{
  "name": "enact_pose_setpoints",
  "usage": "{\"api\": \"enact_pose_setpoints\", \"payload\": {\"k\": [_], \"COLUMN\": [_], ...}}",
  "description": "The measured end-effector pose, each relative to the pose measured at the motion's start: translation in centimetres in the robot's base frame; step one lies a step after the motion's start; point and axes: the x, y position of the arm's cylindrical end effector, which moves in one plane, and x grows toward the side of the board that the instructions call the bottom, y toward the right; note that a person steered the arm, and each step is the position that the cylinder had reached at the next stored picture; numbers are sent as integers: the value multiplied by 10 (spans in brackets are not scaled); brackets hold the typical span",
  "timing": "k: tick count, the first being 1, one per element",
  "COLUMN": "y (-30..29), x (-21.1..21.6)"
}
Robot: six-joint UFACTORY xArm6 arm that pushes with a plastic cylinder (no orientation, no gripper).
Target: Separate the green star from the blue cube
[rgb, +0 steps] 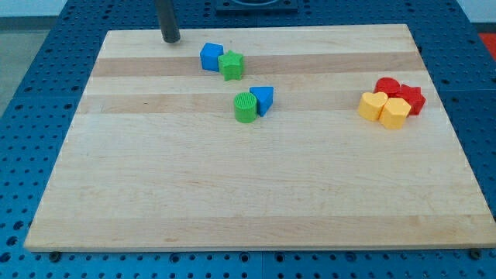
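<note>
In the camera view, my tip [170,39] rests on the pale wooden counter [256,186] near its top edge; there is no hand, just the bare rod. To the view's right of my tip and slightly below sit the small blue plastic cube [210,56] and small green plastic star [231,66], touching. Both look light, rigid and likely to slide easily (no hold possible, only a push on a side face). The star is squat, showing no long axis.

One camera, raised at the board's [256,186] near edge, angled down, whole board framed
</note>
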Motion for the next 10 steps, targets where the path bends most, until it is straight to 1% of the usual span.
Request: {"api": "enact_pose_setpoints", "payload": {"k": [2,5,7,9,10], "y": [52,63,102,110,113], "x": [5,40,60,92,100]}}
